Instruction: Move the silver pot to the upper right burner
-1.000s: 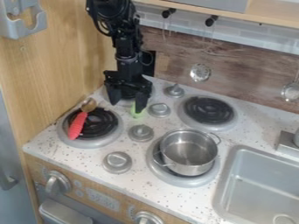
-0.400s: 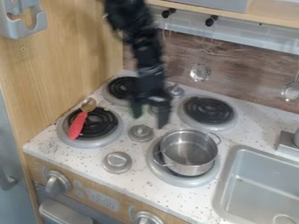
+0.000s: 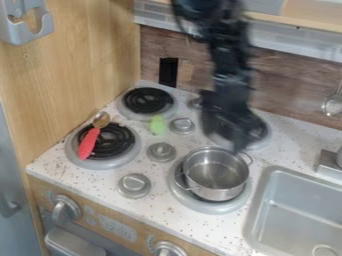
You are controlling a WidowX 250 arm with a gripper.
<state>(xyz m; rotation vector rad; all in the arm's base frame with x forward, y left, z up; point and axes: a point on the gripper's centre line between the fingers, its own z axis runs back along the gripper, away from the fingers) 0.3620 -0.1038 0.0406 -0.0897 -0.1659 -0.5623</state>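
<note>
One silver pot [image 3: 215, 194] is what this job is about, and from where I stand it sits upright on the lower right burner [image 3: 200, 205], still to be shifted. I'd call this the approach, with no grasp made. The black gripper [image 3: 224, 138] hangs over the near side of the upper right burner [image 3: 265, 135], its lowest part close to the pot's far rim. It's a blur to me, so I can't tell how wide it is open, though I see nothing carried in it. Next, I reckon, it wants to come over the pot's rim or a handle, take a firm hold, lift clear, and set the pot down on the burner just behind. A grip on one side alone could let the pot tip.

Now the counting. Burners: four, the other two being the upper left burner [image 3: 148, 101] and the lower left burner [image 3: 107, 164]. Pot: one, with two small handles. Grey knobs [image 3: 161, 152] on the worktop: four, one of them partly hidden behind the gripper. Round knobs [image 3: 65, 209] on the front panel: two. There's one red-handled spoon [image 3: 89, 143] lying partly across the lower left burner, one small green thing [image 3: 157, 125] between the knobs and the upper left burner, and one sink [image 3: 258, 200] off to the right.
</note>
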